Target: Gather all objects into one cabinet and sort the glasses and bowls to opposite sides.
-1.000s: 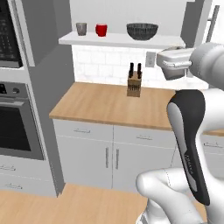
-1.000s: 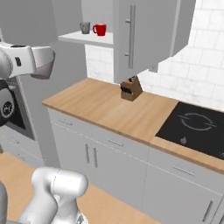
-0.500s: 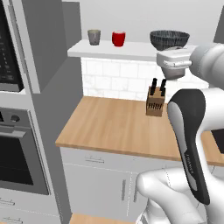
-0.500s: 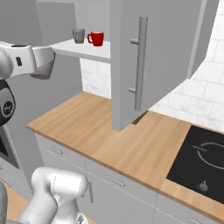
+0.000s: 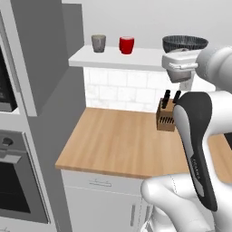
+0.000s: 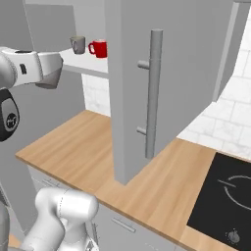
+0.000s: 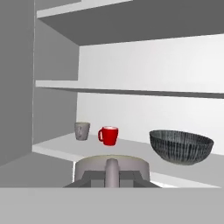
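Note:
On the open cabinet's white shelf (image 5: 108, 58) stand a grey cup (image 5: 98, 43), a red cup (image 5: 127, 45) and, further right, the dark ribbed bowl (image 5: 184, 44). The hand view shows the same row: grey cup (image 7: 82, 131), red cup (image 7: 109, 135), bowl (image 7: 181, 146). My gripper (image 7: 111, 180) is shut on a second grey cup (image 7: 111, 167), whose handle faces the camera. It hangs in front of the shelf and slightly below it. In the left base view the gripper (image 5: 185, 84) sits just under the bowl's end of the shelf.
A knife block (image 5: 166, 115) stands on the wooden counter (image 5: 122, 140) below the shelf. The open cabinet door (image 6: 142, 83) with its long handle hangs to the right of the cups. An oven (image 5: 18, 181) is at the left and a black hob (image 6: 225, 196) at the right.
The whole picture has shifted and grown: the base has moved closer to the cabinet. The arm keeps its pose, still shut on the grey cup.

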